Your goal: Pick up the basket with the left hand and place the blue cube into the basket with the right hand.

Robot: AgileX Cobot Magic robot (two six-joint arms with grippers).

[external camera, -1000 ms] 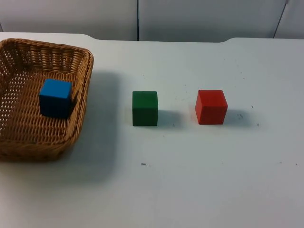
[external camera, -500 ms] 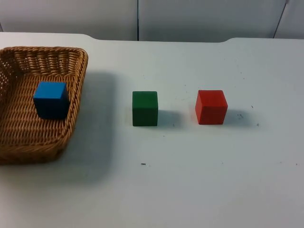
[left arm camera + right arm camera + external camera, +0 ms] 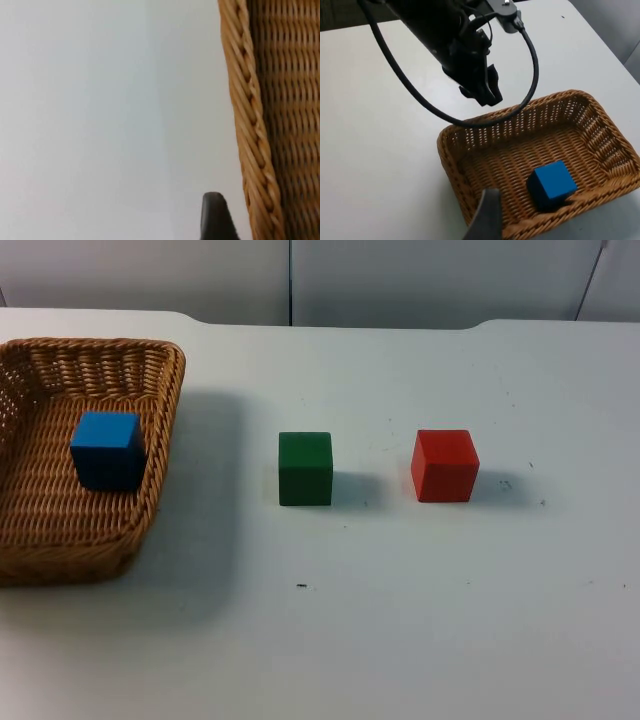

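— Looking down from the top view, what do you get?

— The wicker basket (image 3: 166,420) sits at the left edge of the white table (image 3: 400,630), and the blue cube (image 3: 106,448) lies inside it, on the woven floor near the wall that faces the other blocks. A green cube (image 3: 305,468) stands well apart from the basket, and a red cube (image 3: 445,465) stands beyond it, a gap between the two. The grey partition wall (image 3: 420,280) closes off the back.

— And the right wrist view adds what?

— The left gripper (image 3: 481,93). It hangs at the end of the black left arm (image 3: 427,25), above the table just outside one long side of the basket (image 3: 445,150). From there it seems clear of the wicker, though I cannot tell whether it touches. The blue cube (image 3: 552,184) is there too, inside the basket, close to the opposite long wall.

— Is that gripper open or closed?

— I cannot tell.

— Does the left wrist view help?

— It puts the braided rim (image 3: 247,115) just beside that gripper, with bare table on the outer side and the weave sloping down on the inner side. Nothing of the cube from there.

— The right gripper?

— The right gripper (image 3: 487,220) hangs high, well back from the basket. Open or closed, I cannot tell. Nothing lies between it and the blue cube.
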